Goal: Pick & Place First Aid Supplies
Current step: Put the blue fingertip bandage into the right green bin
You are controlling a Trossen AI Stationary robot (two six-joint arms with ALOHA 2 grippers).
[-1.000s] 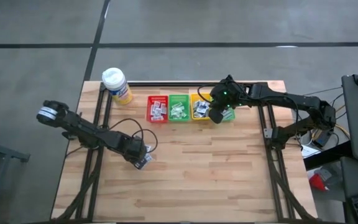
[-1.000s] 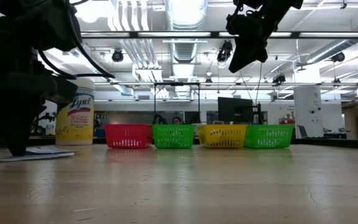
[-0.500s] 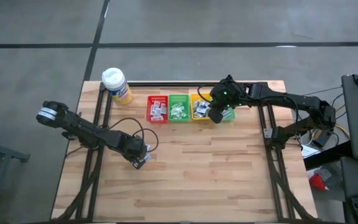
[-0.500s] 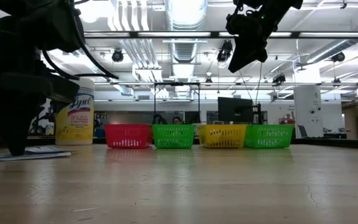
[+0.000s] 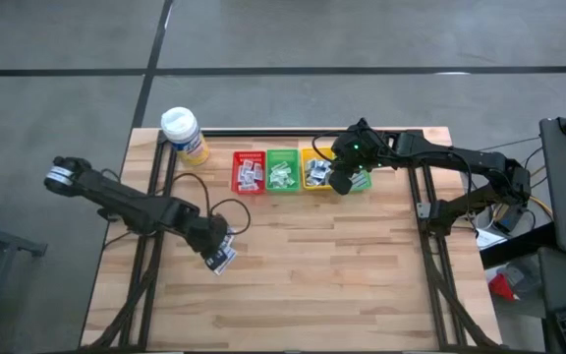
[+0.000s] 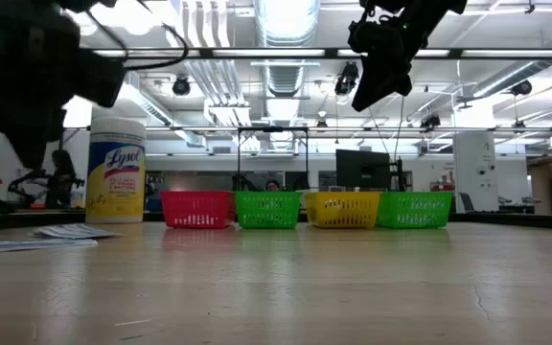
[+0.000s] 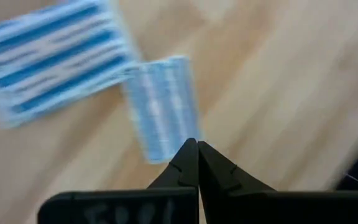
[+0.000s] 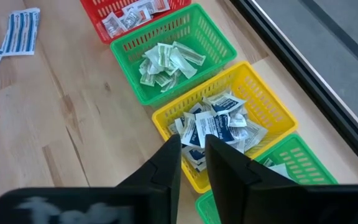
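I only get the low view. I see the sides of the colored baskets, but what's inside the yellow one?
Observer: The right wrist view looks down into it. The yellow bin holds a heap of white packets with dark blue print.
Operator: Is the claw up there carrying one?
Observer: No. The right gripper hovers over the yellow bin, open, with nothing between its fingers.
Operator: What about the other claw?
Observer: The left gripper is shut and empty. Two blue-striped packets lie flat on the table below it.
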